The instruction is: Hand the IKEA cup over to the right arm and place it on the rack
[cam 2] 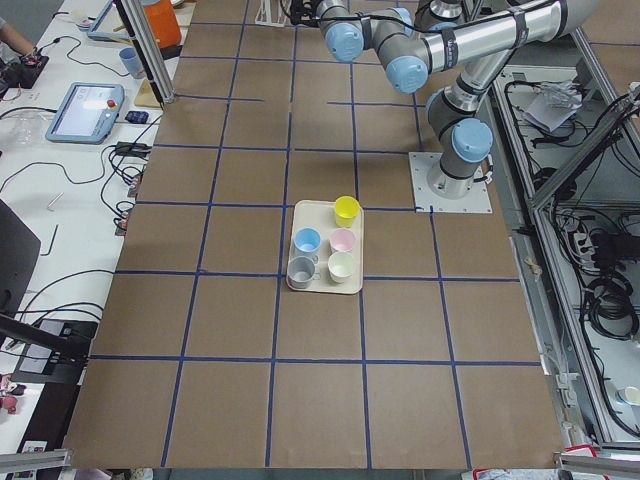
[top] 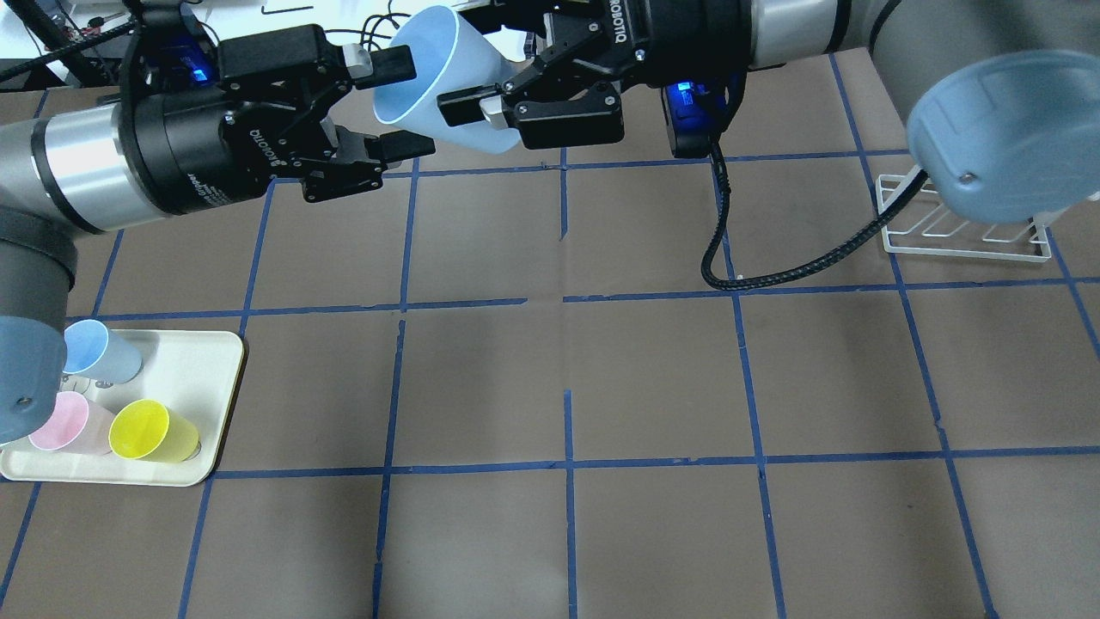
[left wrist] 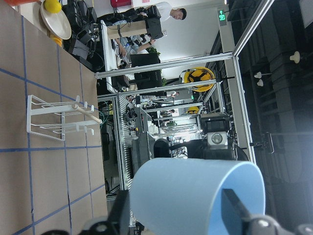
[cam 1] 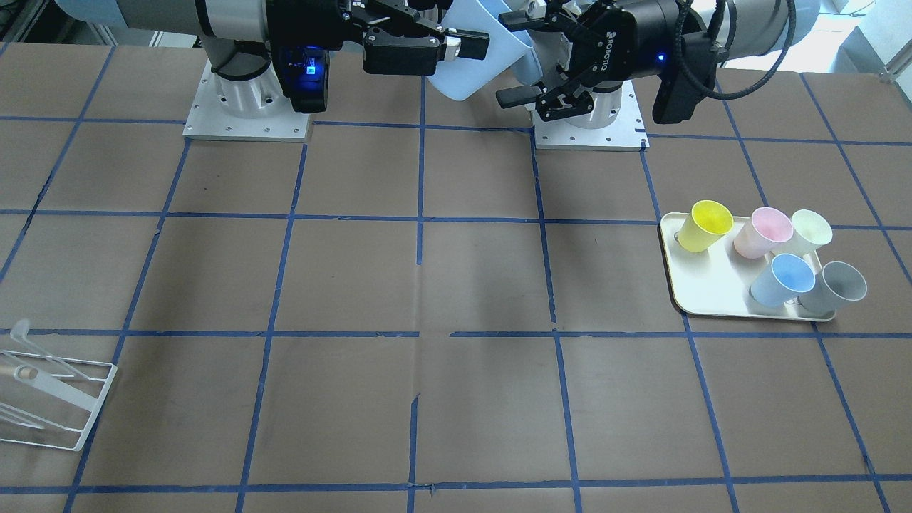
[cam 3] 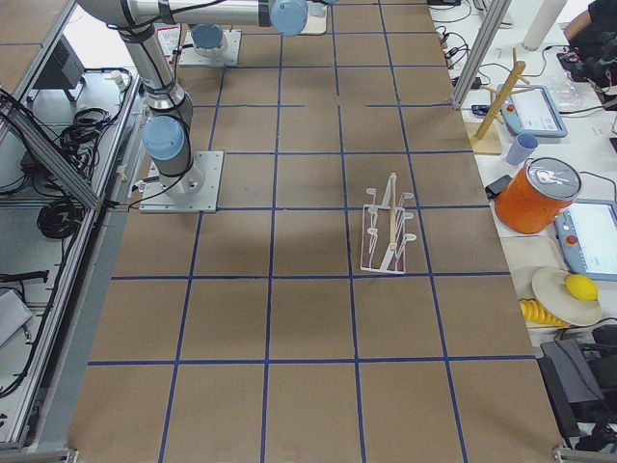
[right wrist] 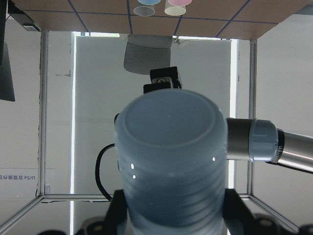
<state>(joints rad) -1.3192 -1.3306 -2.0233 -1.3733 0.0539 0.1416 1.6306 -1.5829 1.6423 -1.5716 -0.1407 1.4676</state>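
- Overhead exterior: the small light-blue tapered plastic IKEA cup (top: 430, 52) hung between both jaw sets for handover.
- Right gripper (top: 477, 60) clenched its body; left gripper (top: 412, 103) gaped around its rim.

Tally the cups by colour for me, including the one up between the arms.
Blue cups: 2, one in the right claw, one on the tray
Yellow cup: 1
Pink cup: 1
Cream cup: 1
Grey cup: 1
Total: 6 cups
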